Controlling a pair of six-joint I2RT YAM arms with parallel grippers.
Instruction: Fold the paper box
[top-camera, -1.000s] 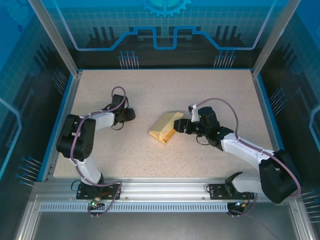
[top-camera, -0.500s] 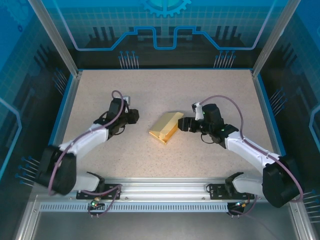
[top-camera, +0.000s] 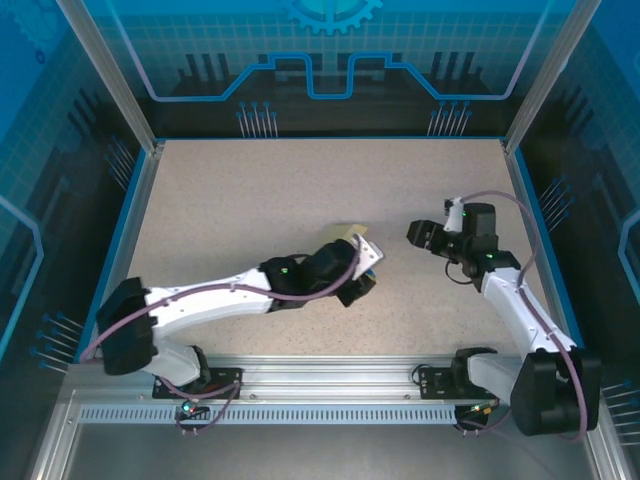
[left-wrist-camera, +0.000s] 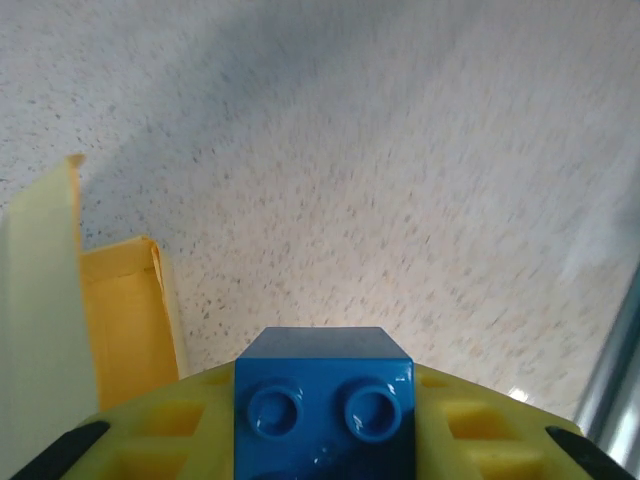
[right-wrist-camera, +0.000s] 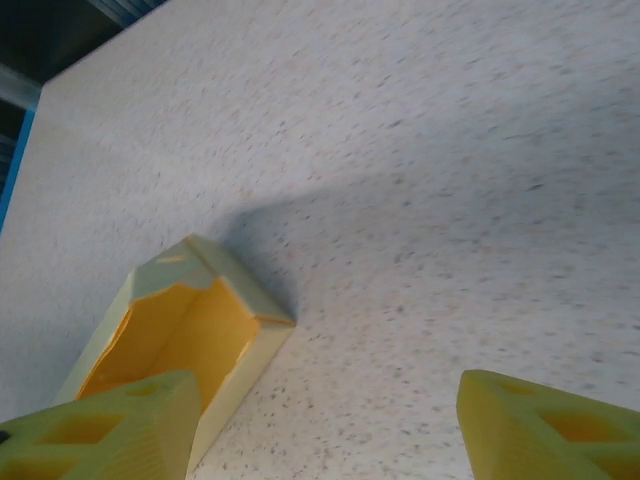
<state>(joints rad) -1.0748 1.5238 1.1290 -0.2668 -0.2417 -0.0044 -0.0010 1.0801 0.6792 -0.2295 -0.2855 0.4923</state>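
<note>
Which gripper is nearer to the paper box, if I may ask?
Left. The left gripper is right beside the paper box, on its near side; the right gripper stands apart, to its right.

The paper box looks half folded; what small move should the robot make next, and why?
Probably ease the left gripper toward the paper box to put the held blue brick inside: the box's end gapes open, that gripper is close beside it, and the right gripper stands open, apart from it.

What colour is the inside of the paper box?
Deep yellow inside the paper box, paler outside; clearest in the right wrist view.
</note>
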